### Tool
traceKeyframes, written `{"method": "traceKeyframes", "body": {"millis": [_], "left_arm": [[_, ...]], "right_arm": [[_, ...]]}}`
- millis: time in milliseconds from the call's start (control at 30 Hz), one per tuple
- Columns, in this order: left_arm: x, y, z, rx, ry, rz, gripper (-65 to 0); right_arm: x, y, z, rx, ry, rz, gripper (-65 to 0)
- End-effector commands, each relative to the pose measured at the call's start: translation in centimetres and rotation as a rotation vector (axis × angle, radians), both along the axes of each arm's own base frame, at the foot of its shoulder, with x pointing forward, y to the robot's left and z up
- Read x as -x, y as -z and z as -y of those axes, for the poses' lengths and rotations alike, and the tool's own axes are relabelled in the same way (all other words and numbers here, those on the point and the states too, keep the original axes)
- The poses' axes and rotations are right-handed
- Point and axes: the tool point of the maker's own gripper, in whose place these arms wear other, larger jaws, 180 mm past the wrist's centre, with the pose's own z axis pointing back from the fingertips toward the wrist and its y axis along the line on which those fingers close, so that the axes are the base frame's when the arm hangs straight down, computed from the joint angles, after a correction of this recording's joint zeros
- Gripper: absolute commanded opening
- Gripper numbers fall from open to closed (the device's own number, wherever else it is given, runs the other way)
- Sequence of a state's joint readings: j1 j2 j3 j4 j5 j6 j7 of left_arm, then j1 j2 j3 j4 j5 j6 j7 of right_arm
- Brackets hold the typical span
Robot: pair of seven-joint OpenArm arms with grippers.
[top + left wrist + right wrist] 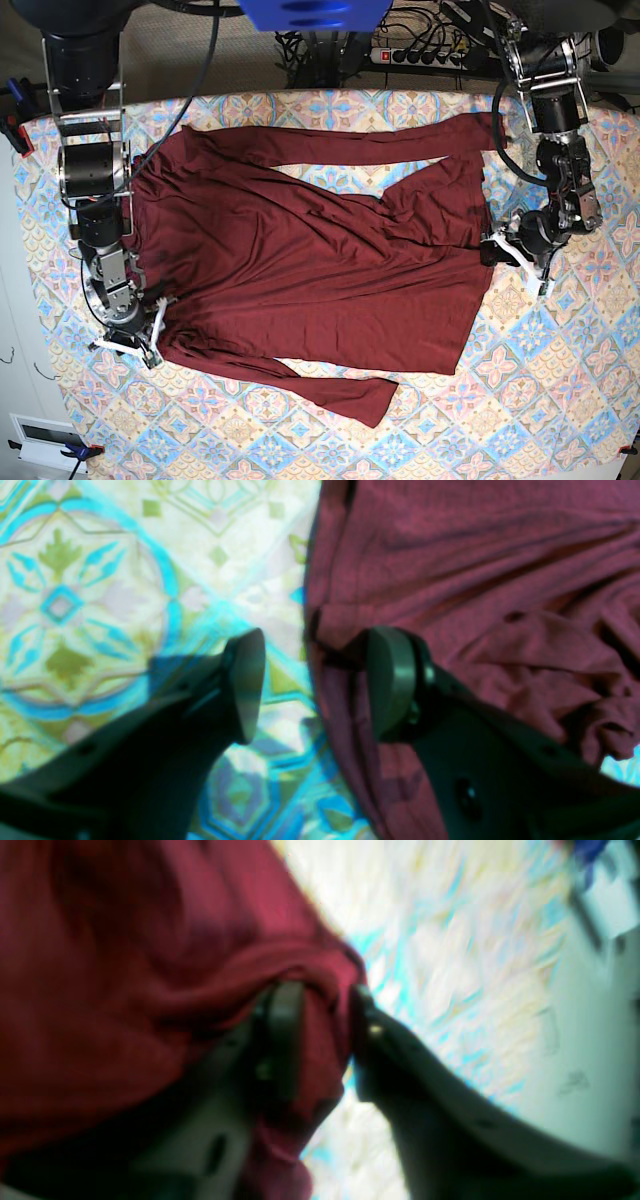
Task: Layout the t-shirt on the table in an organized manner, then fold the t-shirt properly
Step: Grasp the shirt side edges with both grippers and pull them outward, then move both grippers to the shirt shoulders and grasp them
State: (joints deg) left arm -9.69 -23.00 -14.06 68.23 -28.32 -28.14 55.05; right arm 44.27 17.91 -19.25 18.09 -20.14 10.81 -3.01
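The maroon shirt (310, 270) lies spread across the worktop (560, 400). The left fingers (312, 685) stand open astride its edge; the right fingers (325, 1040), though blurred, are opening around a fold.

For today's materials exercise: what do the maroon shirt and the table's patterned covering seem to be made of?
The t-shirt looks like thin, soft, matte knit: the left wrist view shows a fine ribbed texture, and it falls into many small soft wrinkles. The table covering appears to be printed cloth with pastel floral tiles; it lies flat, though whether it is woven or coated is unclear.
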Motion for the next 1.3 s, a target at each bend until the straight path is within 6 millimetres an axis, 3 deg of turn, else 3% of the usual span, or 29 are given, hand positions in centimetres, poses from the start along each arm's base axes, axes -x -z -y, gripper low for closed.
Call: {"method": "traceKeyframes", "body": {"millis": [0,133,400,533,733,967,1100,1167,1267], "left_arm": [[-0.9,-1.8,-0.5,-0.012,0.003,0.057,-34.6],[-0.1,-1.9,0.2,-0.031,0.035,0.054,-34.6],[3.3,-3.4,2.1,-0.138,0.163,-0.013,-34.6],[6.1,-3.5,2.8,-0.194,0.219,-0.058,-34.6],[8.8,-3.1,2.5,-0.241,0.250,-0.126,-34.0],[10.4,-0.5,3.7,-0.182,0.230,-0.182,-34.6],[11.1,2.2,4.4,-0.152,0.227,-0.244,-35.3],[11.3,2.8,5.1,-0.181,0.262,-0.253,-42.0],[11.3,3.3,5.2,-0.230,0.292,-0.249,-63.4]], "right_arm": [[-1.8,-3.2,1.2,0.014,0.010,0.091,-40.9],[-1.8,-3.3,1.1,0.012,0.007,0.094,-33.3],[-1.5,-3.2,2.0,0.043,0.043,0.055,-37.3],[1.9,-0.8,4.1,0.106,0.049,0.008,-40.1],[6.0,0.3,3.9,0.172,0.031,-0.014,-40.3],[9.0,0.1,5.3,0.109,0.084,-0.025,-40.5],[11.8,1.9,5.8,-0.009,0.101,-0.130,-40.6],[12.9,1.9,5.6,-0.093,0.104,-0.158,-40.6],[14.3,1.2,4.7,-0.191,0.074,-0.200,-40.7]]}}
